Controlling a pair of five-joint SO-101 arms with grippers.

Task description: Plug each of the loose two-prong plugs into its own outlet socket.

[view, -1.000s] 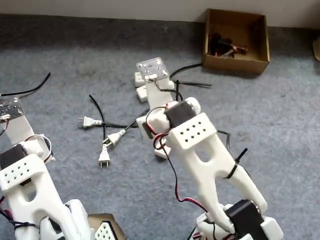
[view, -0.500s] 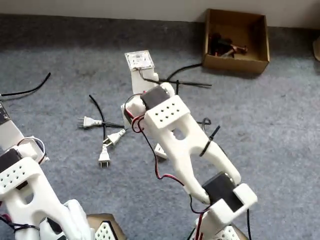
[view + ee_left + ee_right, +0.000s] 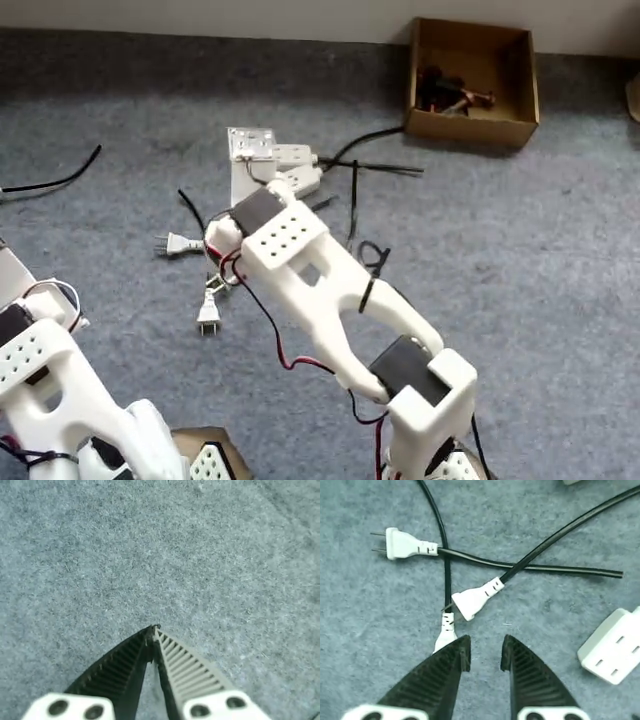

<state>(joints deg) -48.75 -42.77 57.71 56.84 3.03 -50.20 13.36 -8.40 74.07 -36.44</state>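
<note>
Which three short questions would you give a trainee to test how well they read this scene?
1. Count: how many white plugs lie on the carpet in the right wrist view?
2. True or false: the left arm's jaws are open.
3. Choose one. The right arm's jaws are: A) open, close to the plugs, holding nothing; B) shut on a black cord; C) shut on a socket block.

Key: 1) three; 2) false, they are shut; 3) A.

right arm (image 3: 300, 262) hangs over white plugs (image 3: 171, 243) on grey carpet (image 3: 560, 250); outlet sockets (image 3: 297, 156) lie just beyond it
</note>
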